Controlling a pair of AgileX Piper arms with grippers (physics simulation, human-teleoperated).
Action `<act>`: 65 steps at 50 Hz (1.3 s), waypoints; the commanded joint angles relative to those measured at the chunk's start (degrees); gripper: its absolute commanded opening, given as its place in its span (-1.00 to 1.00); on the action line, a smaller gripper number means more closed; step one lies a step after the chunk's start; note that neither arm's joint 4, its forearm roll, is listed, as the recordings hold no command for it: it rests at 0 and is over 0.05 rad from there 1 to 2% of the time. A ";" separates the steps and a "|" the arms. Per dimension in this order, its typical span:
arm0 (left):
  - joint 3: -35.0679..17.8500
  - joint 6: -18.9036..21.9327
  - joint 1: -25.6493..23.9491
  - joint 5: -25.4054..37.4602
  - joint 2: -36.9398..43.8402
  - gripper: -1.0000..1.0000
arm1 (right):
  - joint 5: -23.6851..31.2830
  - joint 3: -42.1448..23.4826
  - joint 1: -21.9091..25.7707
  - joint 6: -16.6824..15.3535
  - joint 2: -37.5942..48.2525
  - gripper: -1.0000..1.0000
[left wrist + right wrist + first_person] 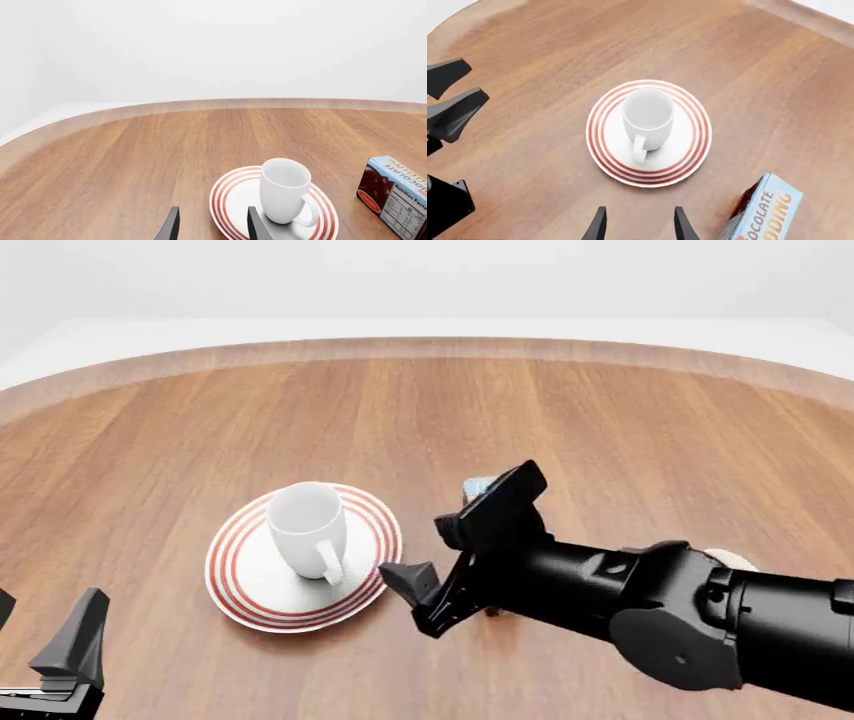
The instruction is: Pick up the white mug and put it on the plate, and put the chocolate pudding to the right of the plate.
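Left wrist view: the white mug (pixel 285 190) stands upright on the plate (pixel 230 200), its handle turned toward the camera side. The chocolate pudding (pixel 397 197) box stands on the wooden table (pixel 133 165) just beside the plate, apart from its rim, with the nutrition panel facing the lens. The left gripper (pixel 212 225) shows only two dark fingertips with a clear gap between them and nothing held; one tip overlaps the plate's near rim in the picture.

Front view: the plate (pixel 247 575), ringed in red, lies a little left of the table's (pixel 601 410) middle, with the mug (pixel 310 525) upright on it and its handle pointing to about 5 o'clock. The right arm (pixel 641 600) reaches in from 4 o'clock, and its bulk hides nearly all of the pudding box, of which a sliver (pixel 475 486) shows at 3 o'clock of the plate. The right gripper (pixel 445 572) hangs just beside the plate's right rim, its fingers spread and empty. The left gripper (pixel 40 635) sits at 8 o'clock of the plate, well apart, fingers parted.

Right wrist view: looking down, the mug (pixel 647 117) sits centred on the plate (pixel 607 150). The pudding box (pixel 767 210) stands at about 5 o'clock of the plate, apart from it. The right gripper's (pixel 639 225) two fingertips stand open with bare table between. The left gripper (pixel 450 97) shows at 9 o'clock, empty.
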 commanded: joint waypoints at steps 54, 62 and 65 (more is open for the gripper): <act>0.00 0.00 0.00 0.00 0.00 1.00 | 5.02 13.61 -3.65 -1.76 -24.98 1.00; 0.00 0.00 0.00 0.00 0.00 1.00 | 5.24 14.98 -3.54 -1.85 -27.26 1.00; 0.00 0.00 0.00 0.00 0.00 1.00 | 5.83 15.71 -3.79 -1.70 -28.78 1.00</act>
